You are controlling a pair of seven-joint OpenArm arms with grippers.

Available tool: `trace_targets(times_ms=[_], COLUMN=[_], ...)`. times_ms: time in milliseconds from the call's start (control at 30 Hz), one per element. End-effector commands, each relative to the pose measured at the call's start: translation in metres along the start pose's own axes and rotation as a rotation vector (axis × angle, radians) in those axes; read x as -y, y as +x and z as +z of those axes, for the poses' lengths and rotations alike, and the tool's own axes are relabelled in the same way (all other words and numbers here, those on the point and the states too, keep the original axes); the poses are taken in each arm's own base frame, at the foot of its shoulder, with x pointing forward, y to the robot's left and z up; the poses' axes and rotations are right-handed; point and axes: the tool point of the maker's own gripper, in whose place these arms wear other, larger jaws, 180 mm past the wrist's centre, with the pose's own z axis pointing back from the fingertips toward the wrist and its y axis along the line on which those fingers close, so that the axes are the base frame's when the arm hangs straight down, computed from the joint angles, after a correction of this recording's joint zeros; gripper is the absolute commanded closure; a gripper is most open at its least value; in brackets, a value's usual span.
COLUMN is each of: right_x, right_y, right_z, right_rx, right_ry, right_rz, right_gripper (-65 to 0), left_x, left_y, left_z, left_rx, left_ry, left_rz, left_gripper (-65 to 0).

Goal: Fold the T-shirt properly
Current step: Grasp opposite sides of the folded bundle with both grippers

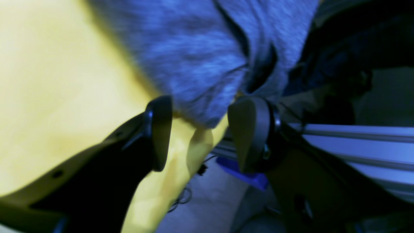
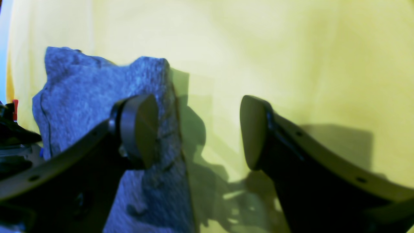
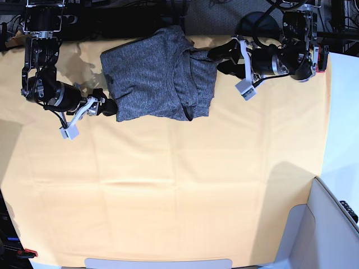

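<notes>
T-shirt [image 3: 160, 75] lies folded at the 12 o'clock edge of the desk [image 3: 168, 196]. Left pincer [image 1: 199, 132] and right pincer [image 2: 199, 132] both stand apart at its edges, gripping nothing.

Both arms reach inward along the far edge of the tabletop. The left gripper [image 1: 199, 132] and right gripper [image 2: 199, 132] hold their jaws apart.

A yellow-orange sheet [image 3: 168, 190] covers my desk, faintly creased across its middle; a grey bin [image 3: 328, 230] stands at its near corner on my left arm's side.
</notes>
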Motion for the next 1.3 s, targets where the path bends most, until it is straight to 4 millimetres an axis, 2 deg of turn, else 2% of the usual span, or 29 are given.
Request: trace_targets(times_ms=[0, 133, 533, 867, 1067, 1267], right_x=[-0.008, -0.020, -0.051, -0.066, -0.067, -0.056], right_y=[0.013, 0.009, -0.007, -0.007, -0.007, -0.027], right_z=[0.001, -0.010, -0.033, -0.032, -0.032, -0.048], right_rx=[0.024, -0.006, -0.079, -0.072, -0.067, -0.118], right_ry=[0.017, 0.040, 0.102, 0.182, 0.197, 0.204], right_rz=[0.032, 0.043, 0.097, 0.146, 0.144, 0.046], right_gripper=[-40.2, -40.2, -40.2, -40.1, -40.1, -40.1], left_x=[-0.001, -0.006, -0.012, -0.012, -0.013, -0.028], left_y=[0.001, -0.012, -0.010, -0.010, -0.009, -0.001], left_z=[0.000, -0.008, -0.004, -0.004, -0.004, -0.012], left_rx=[0.003, -0.028, -0.011, -0.010, -0.010, 0.004], left_ry=[-0.007, -0.023, -0.004, -0.005, -0.003, -0.010], left_rz=[0.008, 0.096, 0.111, 0.113, 0.112, 0.169], left_gripper=[-31.5, -31.5, -31.3, -31.3, -31.3, -31.3])
